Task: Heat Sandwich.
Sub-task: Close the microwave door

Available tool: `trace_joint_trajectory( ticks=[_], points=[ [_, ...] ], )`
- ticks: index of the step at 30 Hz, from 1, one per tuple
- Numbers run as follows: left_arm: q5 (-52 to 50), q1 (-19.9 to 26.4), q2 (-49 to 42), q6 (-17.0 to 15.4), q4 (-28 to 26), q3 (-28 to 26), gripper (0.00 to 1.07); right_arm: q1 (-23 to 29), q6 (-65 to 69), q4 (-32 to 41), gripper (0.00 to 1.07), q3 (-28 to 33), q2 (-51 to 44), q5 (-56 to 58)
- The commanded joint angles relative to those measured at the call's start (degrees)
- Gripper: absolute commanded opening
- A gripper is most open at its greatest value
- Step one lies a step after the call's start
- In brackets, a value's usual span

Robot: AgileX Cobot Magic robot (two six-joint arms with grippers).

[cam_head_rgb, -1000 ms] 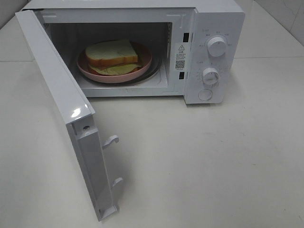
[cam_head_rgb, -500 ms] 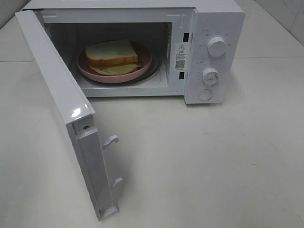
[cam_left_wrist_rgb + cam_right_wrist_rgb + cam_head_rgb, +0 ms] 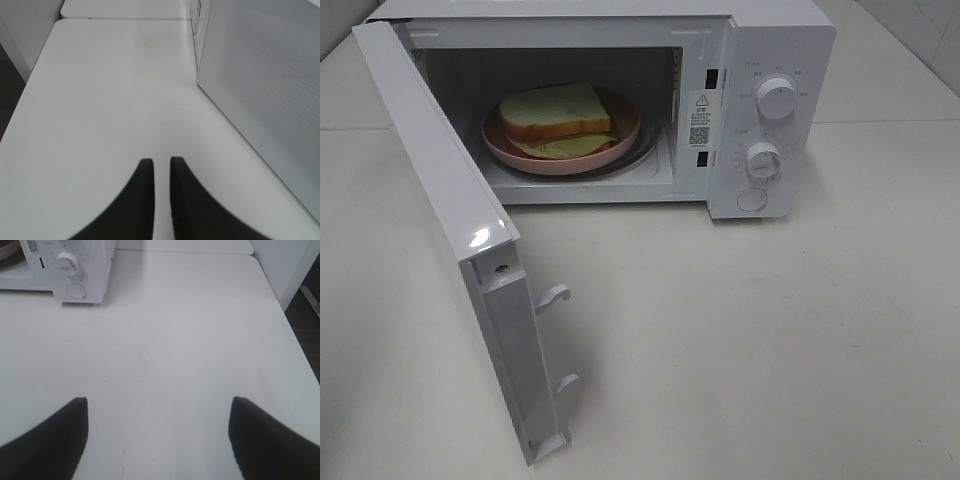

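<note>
Sandwich (image 3: 555,112) on pink plate (image 3: 628,130) inside microwave (image 3: 780,40), door (image 3: 440,180) wide open; left gripper (image 3: 161,161) nearly together, right gripper (image 3: 158,400) apart.

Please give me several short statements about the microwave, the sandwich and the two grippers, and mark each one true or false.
1. The microwave door stands open. True.
2. The sandwich lies on the table in front of the microwave. False: it lies on the pink plate inside the microwave.
3. The right gripper has its jaws wide apart and holds nothing. True.
4. The left gripper grips the door. False: its jaws are nearly together over the bare table, with nothing between them; the door is beside it.
</note>
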Motion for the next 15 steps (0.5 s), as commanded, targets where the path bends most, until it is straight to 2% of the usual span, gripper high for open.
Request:
trace_joint_trajectory(
  ticks=[1,4,6,9,10,14,15],
  points=[
    [-4.1,0.1,3.8,-0.1,0.3,0.1,0.0,-0.4,-0.4,-0.1,0.76,0.1,-1.5,-0.6],
    [-13.0,0.1,7.8,-0.1,0.3,3.1,0.0,-0.4,-0.4,-0.1,0.76,0.1,-1.5,-0.6],
    [-15.2,0.1,8.7,-0.1,0.2,4.2,0.0,-0.4,-0.4,-0.1,0.76,0.1,-1.5,-0.6],
    [-26.8,0.1,11.0,0.0,-0.4,8.6,0.0,-0.4,-0.4,-0.1,0.76,0.1,-1.5,-0.6],
    [-26.8,0.1,11.0,0.0,-0.4,8.6,0.0,-0.4,-0.4,-0.1,0.76,0.1,-1.5,-0.6],
    [-42.2,0.1,13.8,0.1,-0.3,14.0,0.0,-0.4,-0.4,-0.1,0.76,0.1,-1.5,-0.6],
    [-42.2,0.1,13.8,0.1,-0.3,14.0,0.0,-0.4,-0.4,-0.1,0.76,0.1,-1.5,-0.6]
  ],
)
